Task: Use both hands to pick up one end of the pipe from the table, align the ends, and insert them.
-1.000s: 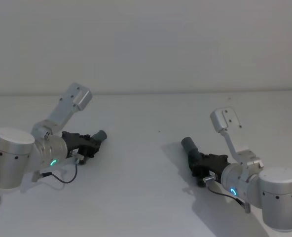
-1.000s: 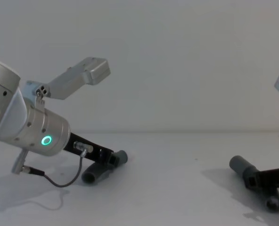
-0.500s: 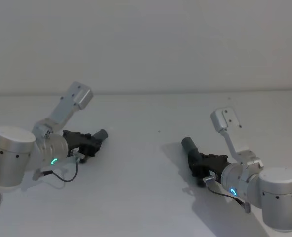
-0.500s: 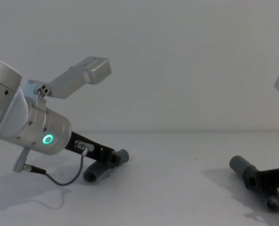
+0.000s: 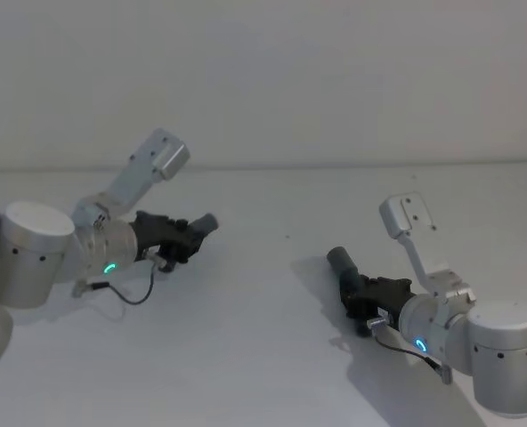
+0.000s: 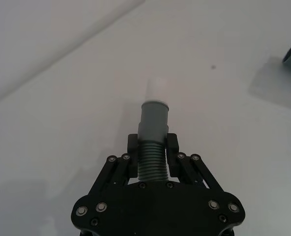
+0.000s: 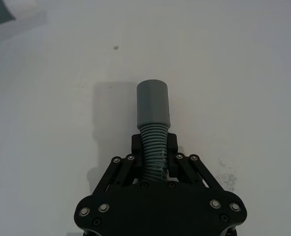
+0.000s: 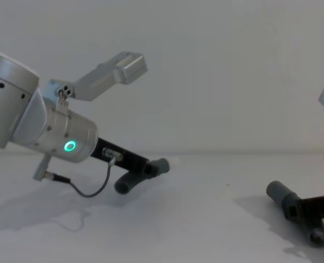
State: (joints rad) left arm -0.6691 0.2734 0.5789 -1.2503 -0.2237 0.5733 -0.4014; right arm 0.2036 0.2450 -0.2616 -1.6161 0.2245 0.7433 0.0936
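Note:
My left gripper (image 5: 188,234) is shut on the ribbed middle of one dark grey pipe piece (image 6: 154,118) and holds it just above the white table (image 5: 263,356). That piece's narrow whitish end (image 6: 158,88) points toward the middle. From the chest, the left gripper (image 8: 145,167) shows with the piece's cuff (image 8: 161,165) sticking out. My right gripper (image 5: 363,298) is shut on the second pipe piece (image 7: 153,105), low over the table at the right, with its open grey end (image 5: 339,261) pointing up and left. The right gripper (image 8: 296,211) shows low at the right edge. A wide gap separates the two pieces.
A plain pale wall rises behind the table's far edge (image 5: 272,167). A thin black cable (image 8: 91,189) loops under the left wrist. A small dark speck (image 5: 287,237) marks the table between the arms.
My left arm has lifted and swung right toward the middle, carrying its pipe piece off the table. The right arm and its piece have stayed put.

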